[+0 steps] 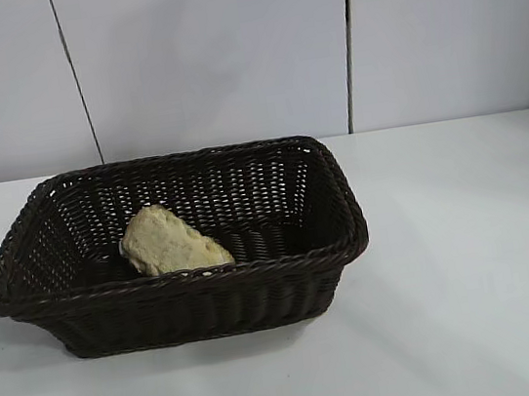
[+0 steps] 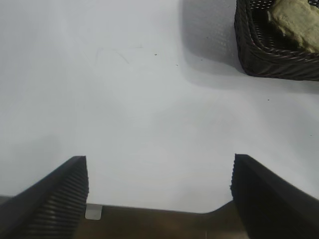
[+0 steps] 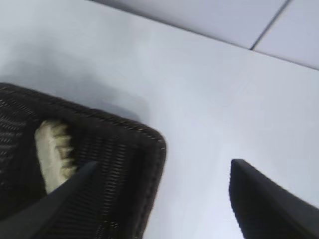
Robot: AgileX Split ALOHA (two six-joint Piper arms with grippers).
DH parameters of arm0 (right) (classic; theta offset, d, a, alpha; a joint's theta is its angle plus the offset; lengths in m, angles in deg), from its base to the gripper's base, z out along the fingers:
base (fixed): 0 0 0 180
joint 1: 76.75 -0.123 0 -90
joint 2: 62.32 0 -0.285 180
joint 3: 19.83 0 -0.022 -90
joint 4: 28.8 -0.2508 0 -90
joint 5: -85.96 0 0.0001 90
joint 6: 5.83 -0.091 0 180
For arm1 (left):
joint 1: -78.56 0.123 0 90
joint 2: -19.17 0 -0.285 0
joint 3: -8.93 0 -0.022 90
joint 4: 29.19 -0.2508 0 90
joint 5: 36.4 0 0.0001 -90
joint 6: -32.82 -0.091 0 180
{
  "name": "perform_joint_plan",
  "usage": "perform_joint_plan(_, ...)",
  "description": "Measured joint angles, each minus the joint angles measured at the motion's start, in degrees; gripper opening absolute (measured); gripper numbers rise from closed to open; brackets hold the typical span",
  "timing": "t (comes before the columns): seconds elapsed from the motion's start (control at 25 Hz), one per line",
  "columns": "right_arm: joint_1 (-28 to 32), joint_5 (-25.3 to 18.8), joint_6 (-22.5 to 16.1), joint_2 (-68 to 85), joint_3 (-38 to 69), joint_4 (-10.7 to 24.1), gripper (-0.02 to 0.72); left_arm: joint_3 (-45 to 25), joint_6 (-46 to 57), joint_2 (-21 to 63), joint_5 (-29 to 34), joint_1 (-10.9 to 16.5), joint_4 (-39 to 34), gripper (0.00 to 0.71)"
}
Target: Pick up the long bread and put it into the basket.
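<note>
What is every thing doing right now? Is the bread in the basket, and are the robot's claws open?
long bread: lying inside the basket, pale bumpy side up, not held.
basket: upright on the table, holding the bread.
left gripper: open, empty, over bare table away from the basket.
right gripper: open, empty, beside the basket's corner.

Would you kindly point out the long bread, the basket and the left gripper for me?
long bread point(image 1: 172, 240), exterior view, middle of its pale bumpy surface.
basket point(image 1: 187, 278), exterior view, near braided rim.
left gripper point(image 2: 159, 191), left wrist view, midway between its open fingertips.
</note>
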Motion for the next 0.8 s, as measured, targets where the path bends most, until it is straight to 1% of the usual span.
perform_joint_plan(0.08,5.76,-0.05,0.19,2.55,2.39,1.81,0.495,0.00,0.00,0.00,0.00,0.00,0.00,0.571)
perform_joint_plan(0.2,14.79,-0.29,0.24,5.15,5.89,2.13,0.495,0.00,0.00,0.00,0.00,0.00,0.00,0.571)
perform_joint_plan(0.28,19.55,-0.36,0.32,5.87,6.58,0.16,0.495,0.00,0.00,0.00,0.00,0.00,0.00,0.571)
perform_joint_plan(0.36,22.71,-0.41,1.45,6.59,6.71,-3.07,0.495,0.00,0.00,0.00,0.00,0.00,0.00,0.571)
perform_joint_plan(0.44,23.65,-0.41,2.43,7.55,6.83,-4.94,0.495,0.00,0.00,0.00,0.00,0.00,0.00,0.571)
perform_joint_plan(0.52,23.81,-0.41,3.15,9.13,6.83,-5.91,0.495,0.00,0.00,0.00,0.00,0.00,0.00,0.571)
perform_joint_plan(0.64,23.81,-0.41,3.82,13.42,6.83,-6.09,0.495,0.00,0.00,0.00,0.00,0.00,0.00,0.571)
perform_joint_plan(0.8,23.81,-0.46,4.27,23.02,6.83,-5.89,0.495,0.00,0.00,0.00,0.00,0.00,0.00,0.571)
